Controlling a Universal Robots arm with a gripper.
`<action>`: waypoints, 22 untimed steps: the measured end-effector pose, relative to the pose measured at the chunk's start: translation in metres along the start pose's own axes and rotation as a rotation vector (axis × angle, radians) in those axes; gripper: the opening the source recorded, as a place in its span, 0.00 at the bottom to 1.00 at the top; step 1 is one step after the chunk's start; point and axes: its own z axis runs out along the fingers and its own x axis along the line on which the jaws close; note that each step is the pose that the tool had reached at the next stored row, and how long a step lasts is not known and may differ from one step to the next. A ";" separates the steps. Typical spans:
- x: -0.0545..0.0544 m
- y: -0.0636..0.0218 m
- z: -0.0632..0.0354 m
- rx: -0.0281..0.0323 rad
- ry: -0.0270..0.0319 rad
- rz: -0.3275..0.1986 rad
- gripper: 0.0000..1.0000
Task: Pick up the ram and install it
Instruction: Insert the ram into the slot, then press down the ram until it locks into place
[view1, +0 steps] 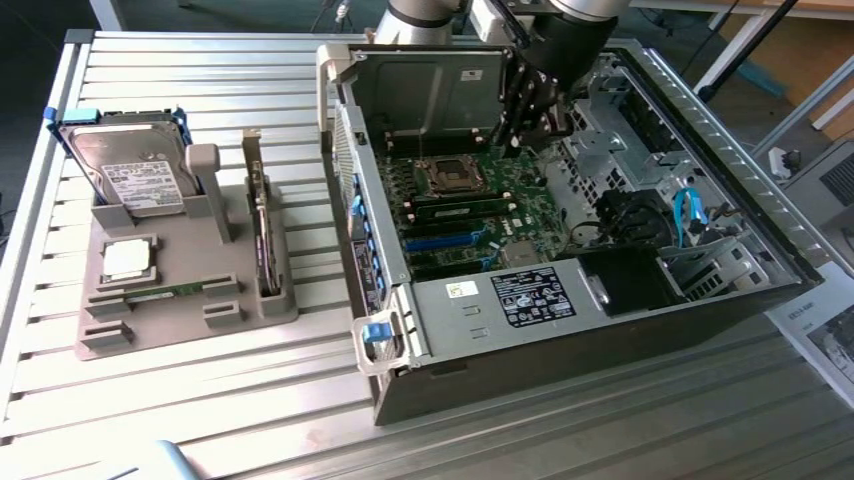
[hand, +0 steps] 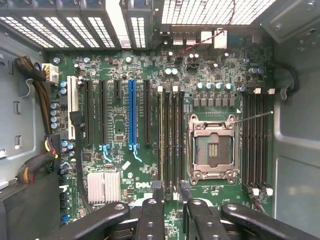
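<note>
Starting with the exterior view, the ram (view1: 163, 292) sits in a narrow seat of the grey tray (view1: 107, 345), which rests toward the tabletop's (view1: 200, 420) edge on the exterior view's left. The square processor chip (view1: 127, 258) is just beside it, and the expansion card (view1: 267, 235) stands upright in the same tray, on the side nearer the open computer case (view1: 441, 380). The pincer (view1: 541, 135) hangs inside that case above the motherboard (view1: 481, 195), well apart from the ram, so I judge the pick-up not yet made. To do that step well, the fingers should close on the stick's two broad faces near its middle, come down square to the tray (the upright card leaves little room on that side), and lift it straight out of its seat without tilting. In the wrist view the pincer (hand: 170, 189) is spread, with nothing between its fingertips (hand: 156, 190). It looks down on the long memory slots (hand: 170, 135) beside the processor socket (hand: 212, 147); whether any slot already carries a stick I cannot tell. A centred, level grip at the tray would keep the ram's long edge parallel to those slots.
</note>
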 end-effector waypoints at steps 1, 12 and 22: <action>0.000 0.0000 -0.0001 -0.0001 0.0001 0.000 0.25; 0.000 0.0000 -0.0001 -0.0001 0.0003 0.000 0.25; 0.000 0.0000 -0.0001 -0.0001 0.0003 0.000 0.10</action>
